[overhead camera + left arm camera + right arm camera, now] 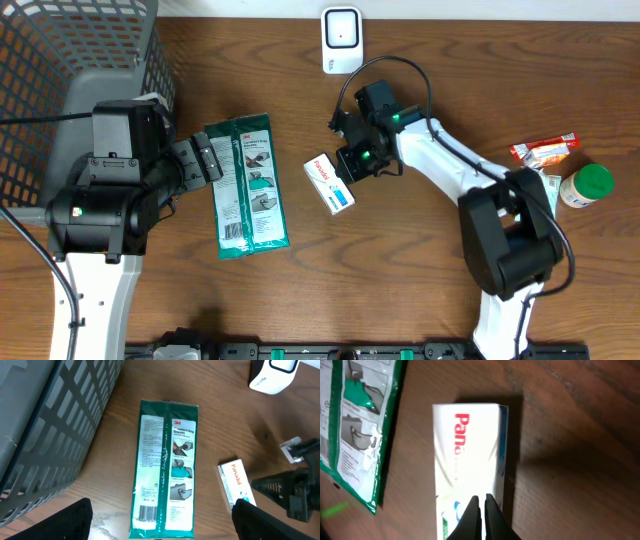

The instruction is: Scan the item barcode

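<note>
A: Entry one, nearest: right gripper [481, 501], fingers pressed together with nothing pinched between them, tips over the near end of the Panadol box [467, 450]. Contact or hover?

B: We cannot tell. We log the box as lying flat on the tabletop [410, 285], printed face up, no barcode showing on that face.

A: Entry two, just beside it on the left: green glove packet [167, 467], flat, its barcode [148, 510] face up at the near end. Left gripper [208, 160] spread wide above it, holding nothing.

B: Entry three, well apart on the right: snack packet [545, 150], green-lidded bottle [585, 185].

A: Entry four, far edge: white scanner [342, 40]; plastic basket [70, 50] in the far left corner.

B: Step in hand, as we judge it: taking up the box, not yet scanning.

A: The next move calls for the fingers to part and close across the box's sides. Then a lift and a turn, so that its barcode faces the scanner.
</note>
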